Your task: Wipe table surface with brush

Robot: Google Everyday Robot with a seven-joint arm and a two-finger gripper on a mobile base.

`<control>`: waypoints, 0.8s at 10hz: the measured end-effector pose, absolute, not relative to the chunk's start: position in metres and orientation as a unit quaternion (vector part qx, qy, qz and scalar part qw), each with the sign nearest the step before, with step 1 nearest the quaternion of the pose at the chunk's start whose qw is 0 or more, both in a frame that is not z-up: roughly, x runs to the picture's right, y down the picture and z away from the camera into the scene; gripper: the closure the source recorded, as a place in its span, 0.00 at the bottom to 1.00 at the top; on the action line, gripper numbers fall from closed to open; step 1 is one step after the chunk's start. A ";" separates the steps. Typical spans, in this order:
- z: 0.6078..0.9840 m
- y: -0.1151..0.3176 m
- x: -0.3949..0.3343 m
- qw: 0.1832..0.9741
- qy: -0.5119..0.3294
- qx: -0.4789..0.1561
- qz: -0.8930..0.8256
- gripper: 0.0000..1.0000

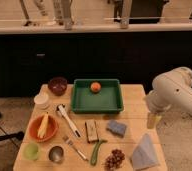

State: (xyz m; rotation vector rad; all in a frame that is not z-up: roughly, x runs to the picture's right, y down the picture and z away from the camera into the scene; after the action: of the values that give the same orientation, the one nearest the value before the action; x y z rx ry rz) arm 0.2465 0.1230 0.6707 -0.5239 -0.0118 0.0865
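The pincer (153, 120) hangs from the white arm just beside the right edge of the bench surface (134, 107), above the floor and well apart from the brush (69, 120). It shows only as a short pale shape, so its form is hard to make out. Its jaws stand wide apart, with nothing between them.

The brush lies flat on the left half of the bench, with its round head toward the back and its white handle running diagonally toward the front. It is between the orange bowl (43, 127) and the brown block (92, 131), and it touches neither of them.

Something yellow lies in the orange bowl, but I cannot tell what it is. Behind the brush stands the green tray (97, 111) with an orange ball (95, 86) inside it. At the front edge, the dark grapes (114, 159) and the pale blue folded cloth (144, 152) are partly cut off by the picture border.
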 end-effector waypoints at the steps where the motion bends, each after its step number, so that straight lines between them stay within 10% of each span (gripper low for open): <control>1: 0.669 0.126 0.234 0.966 -0.012 -0.255 0.049 0.20; 8: 0.680 0.158 0.137 0.951 -0.088 -0.275 0.111 0.20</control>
State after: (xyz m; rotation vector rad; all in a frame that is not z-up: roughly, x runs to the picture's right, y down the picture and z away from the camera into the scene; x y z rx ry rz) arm 0.1370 0.1576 0.6797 -0.5591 -0.1780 0.2259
